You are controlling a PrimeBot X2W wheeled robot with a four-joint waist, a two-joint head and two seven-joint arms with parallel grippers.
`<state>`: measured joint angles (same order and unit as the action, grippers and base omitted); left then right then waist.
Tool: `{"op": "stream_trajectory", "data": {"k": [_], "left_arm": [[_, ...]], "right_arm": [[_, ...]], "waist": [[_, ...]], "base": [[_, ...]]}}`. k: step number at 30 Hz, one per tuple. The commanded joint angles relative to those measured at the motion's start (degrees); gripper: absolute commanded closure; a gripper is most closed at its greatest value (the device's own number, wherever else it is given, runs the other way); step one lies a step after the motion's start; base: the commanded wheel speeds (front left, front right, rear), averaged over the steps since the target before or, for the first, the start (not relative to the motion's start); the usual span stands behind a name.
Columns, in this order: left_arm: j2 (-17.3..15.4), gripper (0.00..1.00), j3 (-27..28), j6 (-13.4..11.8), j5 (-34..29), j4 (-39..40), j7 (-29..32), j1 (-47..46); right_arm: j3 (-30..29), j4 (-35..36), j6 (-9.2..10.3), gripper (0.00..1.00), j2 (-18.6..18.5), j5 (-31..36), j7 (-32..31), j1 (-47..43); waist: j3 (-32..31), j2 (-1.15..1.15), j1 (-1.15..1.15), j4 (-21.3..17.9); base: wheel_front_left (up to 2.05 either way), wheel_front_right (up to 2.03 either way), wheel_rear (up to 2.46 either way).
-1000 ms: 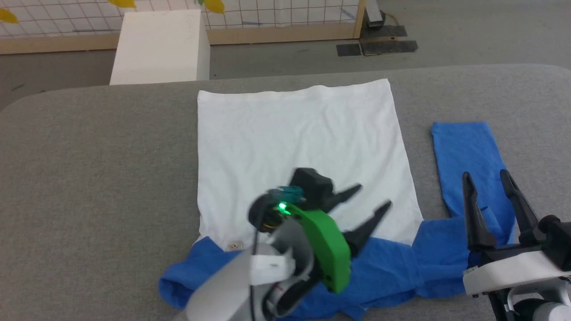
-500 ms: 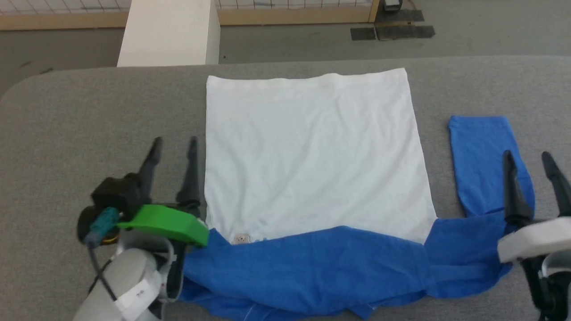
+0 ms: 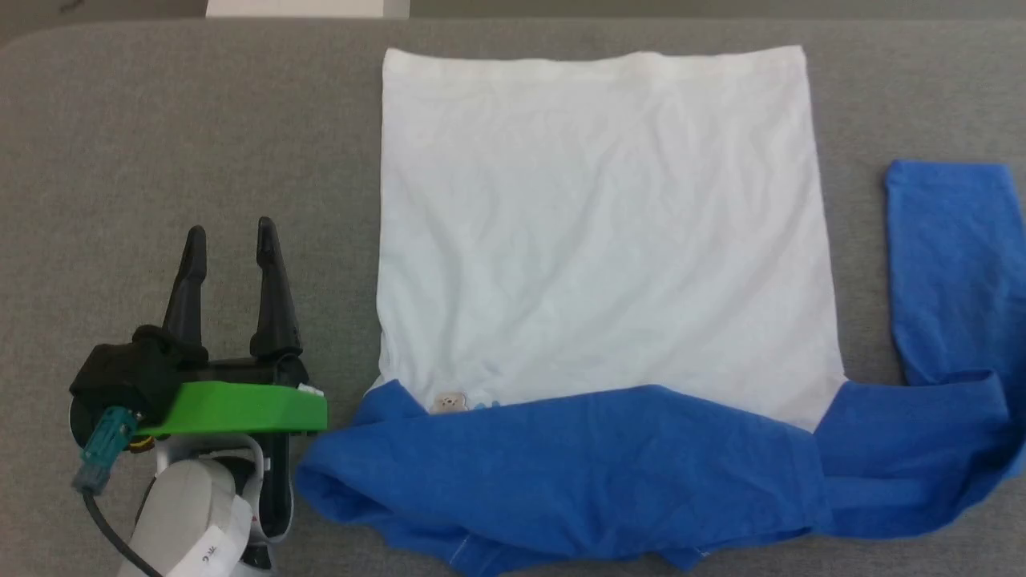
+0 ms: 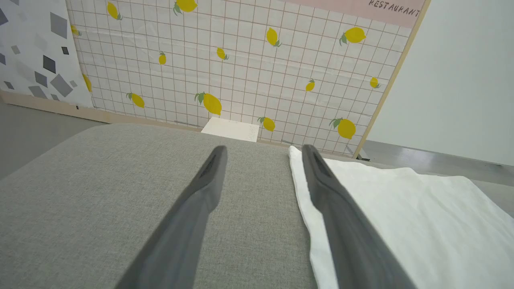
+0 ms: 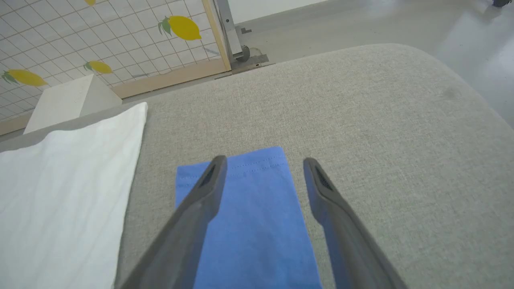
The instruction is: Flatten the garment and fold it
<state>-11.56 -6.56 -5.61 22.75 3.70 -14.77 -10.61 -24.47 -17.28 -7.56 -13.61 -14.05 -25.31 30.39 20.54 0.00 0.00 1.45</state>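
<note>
Clearly, "RESTAURANT" tops the backdrop [image 4: 249,68] beyond the garment [image 3: 601,240] (left and right jaws apart).

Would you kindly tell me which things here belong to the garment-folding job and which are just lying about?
Job:
- white-and-blue shirt, spread on the grey padded table
- left tool, open beside the shirt
- right tool, open over the blue sleeve

Lying about:
- white box beyond the table
- lemon-print grid panel
</note>
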Motion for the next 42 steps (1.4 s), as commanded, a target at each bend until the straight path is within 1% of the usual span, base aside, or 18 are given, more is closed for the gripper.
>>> {"op": "stream_trajectory", "data": {"k": [1,5,12,13,14,15,16,17,19,23,26,29,31,33,36,39,42], "left_arm": [[0.92,0.00,1.25,1.19,-1.45,0.34,-0.22,0.21],[3.08,0.00,3.89,3.55,-3.68,0.63,-0.22,-0.18],[5.72,0.00,7.60,7.08,-6.37,0.29,-0.22,-0.47],[6.04,0.00,8.04,7.52,-6.72,0.09,-0.22,-0.47],[6.32,0.00,8.43,7.92,-7.06,-0.17,-0.22,-0.47],[6.54,0.00,8.70,8.18,-7.33,-0.37,-0.22,-0.45],[6.81,0.00,8.92,8.49,-7.66,-0.58,-0.22,-0.42],[6.99,0.00,9.09,8.76,-7.92,-0.68,-0.22,-0.39],[7.34,0.00,9.52,9.17,-8.49,-1.01,-0.22,-0.10],[7.86,0.00,10.24,9.85,-9.16,-1.79,-0.22,0.82],[8.13,0.00,11.15,10.24,-9.28,-2.50,-0.22,2.40],[8.27,0.00,11.71,10.54,-9.66,-3.28,-0.22,4.28],[8.33,0.00,12.00,10.70,-9.89,-3.52,-0.22,5.59],[8.39,0.00,12.21,10.80,-10.01,-3.56,-0.22,6.76],[8.47,0.00,12.54,10.87,-10.09,-3.44,-0.23,8.24],[8.51,0.00,12.90,10.84,-10.21,-3.08,-0.23,9.37],[8.55,0.00,13.31,10.72,-10.24,-2.52,-0.23,10.33]], "right_arm": [[-1.80,-2.19,0.08,0.00,-1.17,0.90,-1.68,2.24],[-4.78,-5.96,0.08,0.00,-2.59,3.36,-6.19,5.54],[-5.08,-8.33,0.08,0.00,-3.46,4.88,-12.20,7.54],[-5.31,-8.55,0.08,0.11,-3.52,5.32,-13.55,7.48],[-5.30,-8.56,0.08,0.49,-3.54,5.80,-14.73,7.34],[-5.27,-8.39,0.08,0.69,-3.53,5.98,-15.47,7.16],[-5.48,-8.03,0.08,0.96,-3.48,6.10,-16.04,6.85],[-5.40,-7.59,0.08,1.00,-3.53,6.16,-16.25,6.49],[-5.90,-6.23,0.08,1.00,-3.64,6.34,-15.52,5.53],[-7.48,-2.97,0.08,1.00,-3.57,5.73,-12.02,2.55],[-7.98,0.66,0.08,1.00,-4.11,4.91,-9.18,-1.03],[-9.23,5.11,0.08,1.00,-4.61,5.23,-7.72,-5.23],[-10.33,9.22,0.08,1.00,-4.47,5.62,-7.26,-8.44],[-11.63,14.05,0.08,1.00,-3.52,5.73,-7.18,-11.64],[-13.38,23.61,0.08,1.00,-1.10,4.97,-7.21,-16.02],[-13.13,32.94,0.08,1.00,1.57,4.14,-8.00,-19.77],[-10.71,41.50,0.08,1.00,3.19,3.12,-8.56,-23.03]], "waist": [[4.58,0.00,0.00,2.99],[6.65,0.00,0.00,4.13],[7.59,0.00,0.00,4.57],[7.47,0.00,0.00,4.50],[7.22,0.00,0.00,4.43],[6.98,0.00,0.00,4.34],[6.55,0.00,0.00,4.24],[6.12,0.00,0.00,4.16],[4.95,0.00,0.00,3.90],[1.47,0.00,0.00,3.24],[-2.54,0.00,0.00,2.16],[-6.17,0.00,0.00,1.35],[-8.13,0.00,0.00,0.91],[-9.70,0.00,0.00,0.56],[-11.58,0.00,0.00,-0.01],[-12.75,0.00,0.00,-0.59],[-13.55,0.00,0.00,-1.22]], "base": [[0.00,0.00,0.00],[0.00,0.00,0.00],[0.00,0.00,0.00],[0.00,0.00,0.00],[0.00,0.00,0.00],[0.00,0.00,0.00],[0.00,0.00,0.00],[0.00,0.00,0.00],[0.00,0.00,0.00],[0.00,0.00,0.00],[0.00,0.00,0.00],[0.00,0.00,0.00],[0.00,0.00,0.00],[0.00,0.00,0.00],[0.00,0.00,0.00],[0.00,0.00,0.00],[0.00,0.00,0.00]]}}
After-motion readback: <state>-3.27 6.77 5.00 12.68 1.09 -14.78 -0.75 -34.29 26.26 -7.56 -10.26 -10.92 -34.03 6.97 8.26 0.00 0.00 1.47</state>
